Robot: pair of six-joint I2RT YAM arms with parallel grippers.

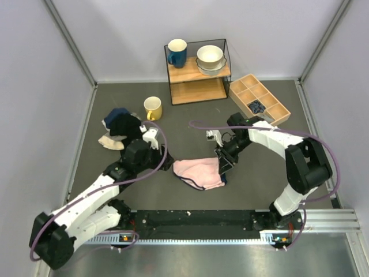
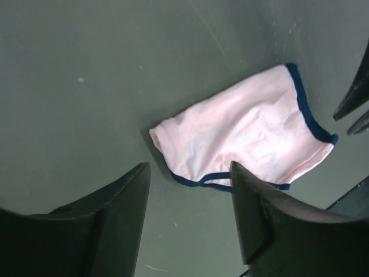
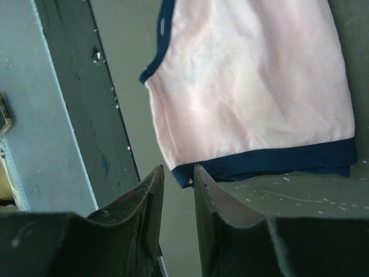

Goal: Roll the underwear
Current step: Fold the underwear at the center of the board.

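Underwear (image 1: pixel 199 173) lies folded flat, not yet rolled, just ahead of the left gripper (image 2: pixel 189 168), spread wide and empty, and the right gripper (image 3: pixel 179 170), slightly parted, grasping nothing.

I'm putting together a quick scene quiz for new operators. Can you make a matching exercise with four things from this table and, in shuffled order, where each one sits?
Things:
1. underwear
2. yellow mug
3. blue mug
4. white bowls

Places:
A. top shelf of the rack, right side
B. flat on the table, front centre
C. on the table, left of the rack
D. top shelf of the rack, left side

Pairs: 1-B, 2-C, 3-D, 4-A
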